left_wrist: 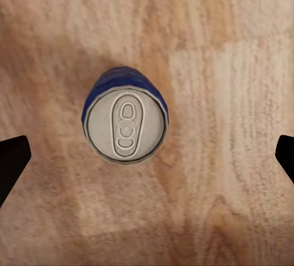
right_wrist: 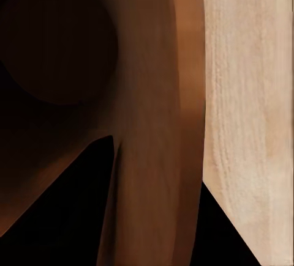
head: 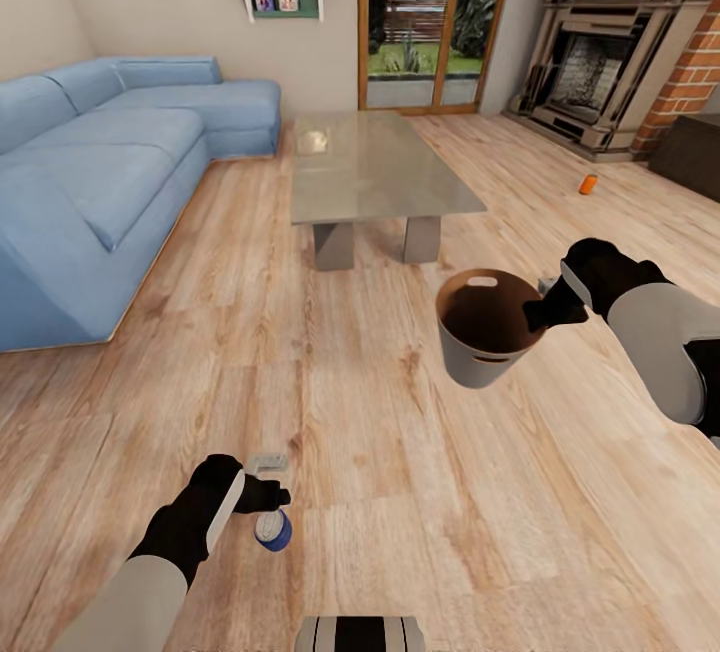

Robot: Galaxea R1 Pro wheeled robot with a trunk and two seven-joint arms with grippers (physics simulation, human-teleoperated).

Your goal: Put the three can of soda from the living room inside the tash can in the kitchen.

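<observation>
My left tool (head: 268,507) hangs spread wide over the upright blue can (left_wrist: 125,119) on the floor, fingertips clear of it on both sides. My right tool (head: 545,310) is clamped on the bin (head: 480,357) rim, held above open floor (head: 400,492). An orange can (head: 588,184) lies near the fireplace (head: 610,72), to the right of the coffee table.

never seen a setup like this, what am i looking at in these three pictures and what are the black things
These are simulator renders of a two-armed wheeled robot in a living room. The wide picture comes from its head camera; the other two from cameras near each gripper. The black things are its grippers. The right gripper is shut on the rim of a small round grey bin with a brown inside, held above the floor. The left gripper is open over an upright dark blue soda can on the wooden floor. A small orange can lies farther off, near the brick fireplace.
</observation>
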